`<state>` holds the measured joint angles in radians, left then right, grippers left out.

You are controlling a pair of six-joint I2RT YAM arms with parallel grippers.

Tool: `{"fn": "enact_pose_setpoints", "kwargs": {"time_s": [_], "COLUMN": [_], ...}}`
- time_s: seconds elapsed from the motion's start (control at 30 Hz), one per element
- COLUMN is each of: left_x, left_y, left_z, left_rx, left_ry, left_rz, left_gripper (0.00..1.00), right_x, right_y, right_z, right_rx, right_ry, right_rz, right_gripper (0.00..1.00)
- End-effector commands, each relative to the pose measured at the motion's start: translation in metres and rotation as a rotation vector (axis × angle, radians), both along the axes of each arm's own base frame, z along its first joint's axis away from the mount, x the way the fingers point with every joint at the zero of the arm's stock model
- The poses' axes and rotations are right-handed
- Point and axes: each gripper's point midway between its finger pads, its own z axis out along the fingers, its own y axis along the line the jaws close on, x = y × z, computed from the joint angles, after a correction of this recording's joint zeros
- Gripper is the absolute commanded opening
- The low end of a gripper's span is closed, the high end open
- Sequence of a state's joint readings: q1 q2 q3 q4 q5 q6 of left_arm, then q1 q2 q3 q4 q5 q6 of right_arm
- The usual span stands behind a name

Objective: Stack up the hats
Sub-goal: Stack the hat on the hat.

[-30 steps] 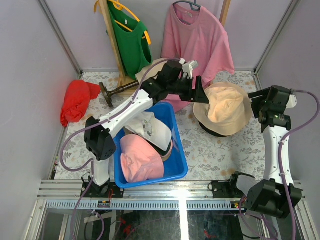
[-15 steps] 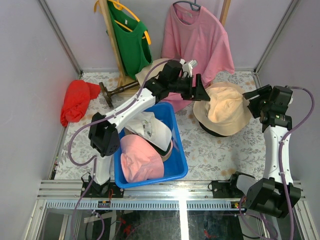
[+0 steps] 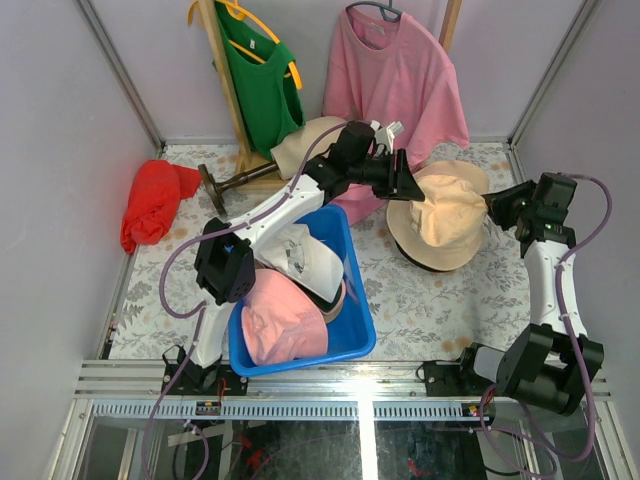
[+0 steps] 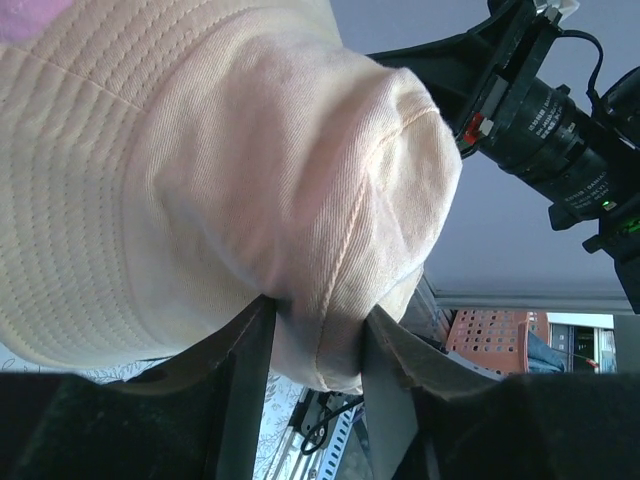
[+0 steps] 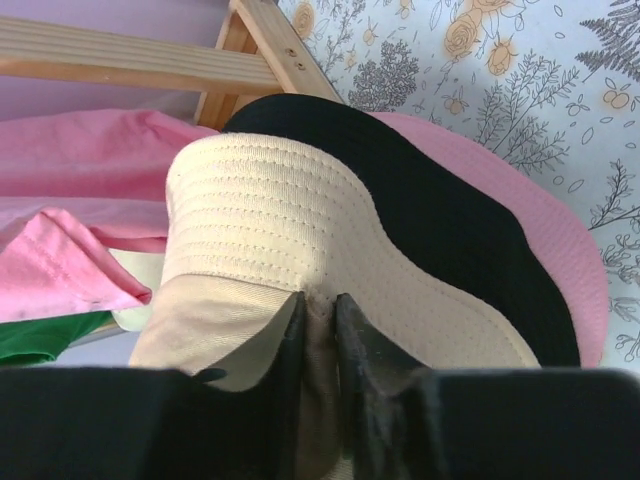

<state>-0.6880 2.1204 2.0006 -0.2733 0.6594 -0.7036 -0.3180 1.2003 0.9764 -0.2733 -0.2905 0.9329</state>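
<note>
Two-sided hold noted. The tan bucket hat is gripped at opposite sides: the left tool is still part open around a fold of its fabric, and the right tool is pinched on its crown. The hat is thus held spread above the black hat and pink hat on the tabletop, probably so it can be settled squarely onto them.

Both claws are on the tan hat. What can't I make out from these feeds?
- Top view: the tan hat covers what lies under it; only a black brim shows.
- Left wrist: the tan hat fills the frame above the left claw, hiding everything below.
- Right wrist: the right claw blocks the hat's crown.
- Blue bin, top view: white cap and pink hat cover anything beneath.
</note>
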Motion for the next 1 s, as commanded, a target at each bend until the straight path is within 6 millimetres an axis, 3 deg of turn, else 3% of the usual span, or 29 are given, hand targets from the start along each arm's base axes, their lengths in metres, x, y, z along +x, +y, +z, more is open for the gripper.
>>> {"fn": "enact_pose_setpoints", "kwargs": {"time_s": [0.0,0.1,0.13,0.33,0.43,0.6,0.8,0.97], "left_x": [0.004,0.006,0.006,0.015,0.029,0.053,0.062,0.066], "left_y": [-0.01,-0.01,-0.01,-0.001,0.014,0.044,0.053,0.052], "left_z": [0.019,0.018,0.018,0.017,0.026,0.024,0.009,-0.006], "left_rx": [-0.055,-0.05,-0.049,-0.033,-0.053,-0.076,-0.072,-0.073], "left_ry": [-0.049,-0.057,-0.059,-0.062,-0.066,-0.043,-0.007,0.033], "left_rz": [-0.017,-0.009,-0.008,0.056,0.148,0.3,0.343,0.352], "left_gripper": [0.36,0.37,0.38,0.52,0.58,0.66,0.69,0.69], "right_x": [-0.009,-0.008,-0.008,-0.006,-0.005,-0.002,0.002,0.008], "right_y": [0.009,0.008,0.007,0.003,0.002,-0.001,-0.001,-0.002], "right_z": [-0.04,-0.048,-0.051,-0.061,-0.066,-0.071,-0.074,-0.055], "right_rx": [0.042,0.046,0.045,0.037,0.038,0.036,0.041,0.022], "right_ry": [0.117,0.138,0.146,0.175,0.185,0.191,0.193,0.136], "right_rz": [0.042,0.038,0.037,0.021,0.019,0.01,0.017,0.027], "right_gripper": [0.15,0.01,0.0,0.0,0.0,0.0,0.0,0.0]}}
